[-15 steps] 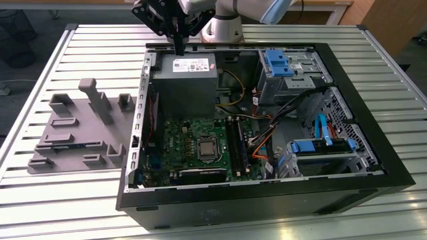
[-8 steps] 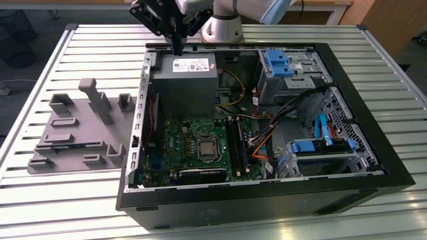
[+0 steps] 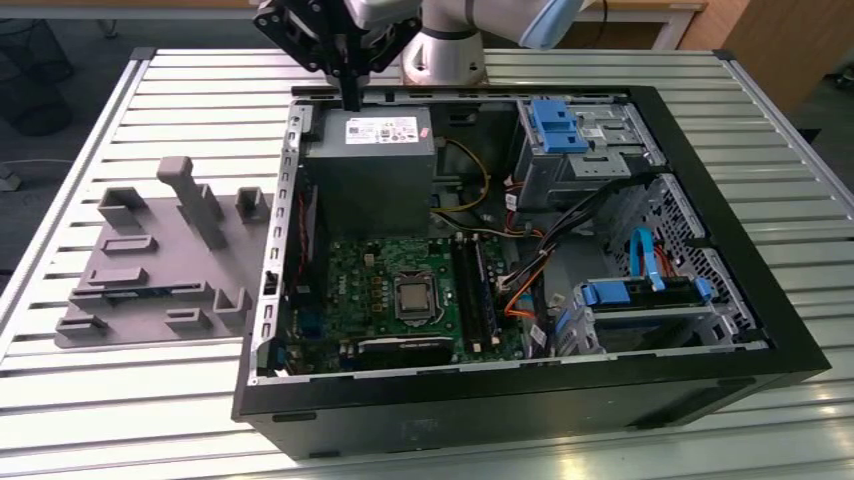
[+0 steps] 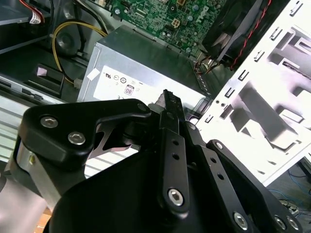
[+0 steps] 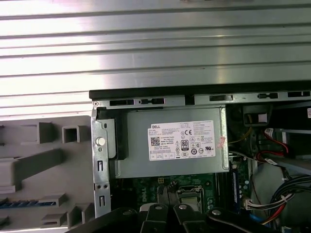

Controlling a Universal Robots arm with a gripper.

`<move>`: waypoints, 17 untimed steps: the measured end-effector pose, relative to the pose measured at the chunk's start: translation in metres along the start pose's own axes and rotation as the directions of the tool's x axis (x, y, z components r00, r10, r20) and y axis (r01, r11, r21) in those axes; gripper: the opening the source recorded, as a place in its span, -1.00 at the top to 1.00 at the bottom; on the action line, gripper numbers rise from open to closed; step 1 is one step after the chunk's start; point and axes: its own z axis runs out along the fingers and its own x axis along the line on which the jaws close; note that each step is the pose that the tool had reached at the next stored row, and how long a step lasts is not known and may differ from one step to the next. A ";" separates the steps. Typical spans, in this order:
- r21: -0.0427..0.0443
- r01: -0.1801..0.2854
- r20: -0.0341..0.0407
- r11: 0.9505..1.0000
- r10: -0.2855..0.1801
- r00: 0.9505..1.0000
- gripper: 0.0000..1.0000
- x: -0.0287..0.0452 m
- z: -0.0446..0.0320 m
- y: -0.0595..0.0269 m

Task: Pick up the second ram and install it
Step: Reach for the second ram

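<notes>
The second ram [image 5: 19, 204] is a slim dark-blue stick lying flat in a slot of the grey fixture [image 3: 147, 270], outside the computer case on the exterior view's left; it appears as a thin blue line [image 3: 140, 293] there. My gripper [image 3: 351, 103] hangs over the case's back edge, just above the grey power supply [image 3: 367, 165], well away from the stick. Its black fingers [image 5: 163, 194] stand together with nothing between them, and the tip [image 4: 166, 94] points down at the power supply. The long memory slots [image 3: 474, 285] lie beside the processor socket on the green motherboard [image 3: 347, 290].
The open black case [image 3: 747, 300] lies on a slatted metal table [image 3: 134, 420]. Blue drive brackets [image 3: 554, 125] and a drive cage with blue rails [image 3: 641, 295] fill the case's right side, with bundled cables [image 3: 534, 280] between them. The fixture has upright grey posts [image 3: 194, 200].
</notes>
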 end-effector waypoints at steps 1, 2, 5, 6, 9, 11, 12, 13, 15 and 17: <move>0.000 0.000 0.000 1.000 0.000 1.000 0.79 0.0004 0.0000 0.0000; 0.000 0.000 0.000 1.000 0.000 1.000 0.79 0.0008 0.0000 0.0000; 0.000 0.000 0.000 1.000 0.000 1.000 0.79 0.0020 -0.0001 -0.0001; 0.000 0.000 0.000 1.000 0.000 1.000 0.79 0.0024 -0.0001 -0.0002; 0.000 0.000 0.000 1.000 0.000 1.000 0.79 0.0036 -0.0001 -0.0003; 0.000 0.000 0.000 1.000 0.000 1.000 0.79 0.0043 -0.0001 -0.0003; 0.000 0.000 0.000 1.000 0.000 1.000 0.79 0.0047 -0.0001 -0.0003; 0.000 0.000 0.000 1.000 0.000 1.000 0.79 0.0050 -0.0001 -0.0004; 0.000 0.000 0.000 1.000 0.000 1.000 0.79 0.0057 -0.0001 -0.0004; 0.000 0.000 0.000 1.000 0.000 1.000 0.79 0.0064 -0.0002 -0.0005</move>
